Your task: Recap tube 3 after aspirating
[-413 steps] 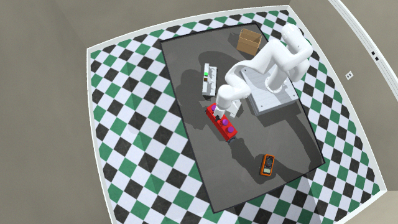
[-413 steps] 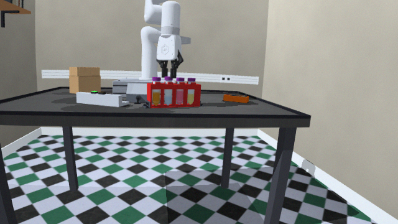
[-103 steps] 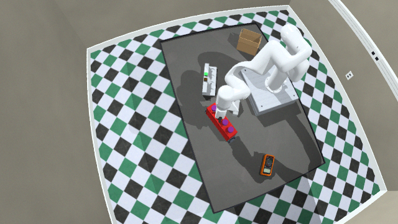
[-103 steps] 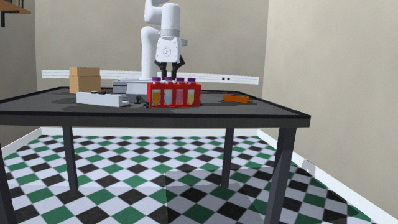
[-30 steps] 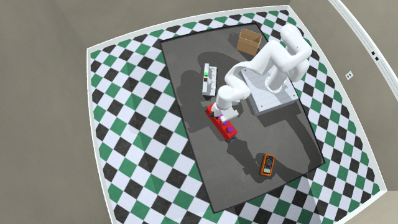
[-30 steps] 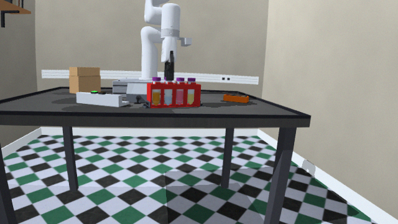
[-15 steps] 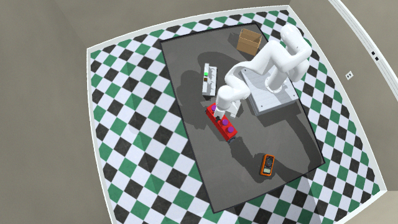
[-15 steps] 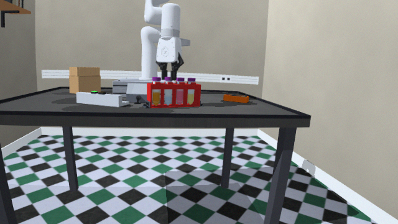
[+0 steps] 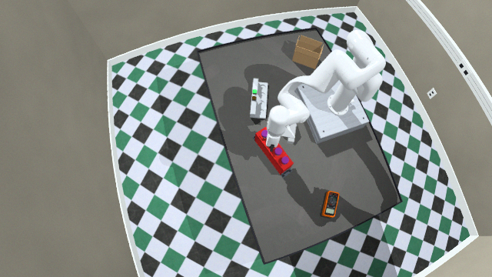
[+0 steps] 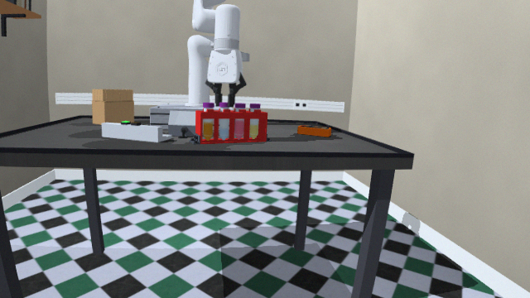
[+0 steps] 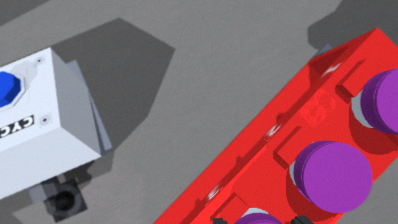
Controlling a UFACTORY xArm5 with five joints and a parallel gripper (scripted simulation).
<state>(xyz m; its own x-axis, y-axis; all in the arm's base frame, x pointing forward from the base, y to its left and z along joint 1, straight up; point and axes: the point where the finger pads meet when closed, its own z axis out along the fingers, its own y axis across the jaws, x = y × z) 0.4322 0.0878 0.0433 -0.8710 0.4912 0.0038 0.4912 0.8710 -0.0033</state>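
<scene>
From above, you see one dark grey rectangular table (image 9: 346,173) with a raised black edge. On it stand one red four-place tube rack (image 9: 282,167), one long white cap tray (image 9: 258,109) with its green lamp (image 9: 254,91) lit, one open brown cardboard box (image 9: 307,51) at the far corner, one orange handheld meter (image 9: 330,204) well apart near the opposite end, and one pale grey base plate (image 9: 330,131). The white arm's gripper (image 9: 272,146) hangs over the rack. You can count three purple caps here; the fourth is under the wrist. Bare table lies between the rack and the meter and along the long edge beside the rack.

From the side, count four tubes with four purple screw caps. The gripper (image 10: 224,101) comes straight down with its two black fingers pinching the purple cap of tube 3 (image 10: 224,106), which sits on its tube, second from the left in this view. The tray's nests show no cap. The white key housing (image 10: 180,120) stands just beside the rack.

At the wrist, three caps show in part; two fingertips peek in at the bottom edge. The housing's blue key (image 11: 7,89) is at the left, apart from the rack.
</scene>
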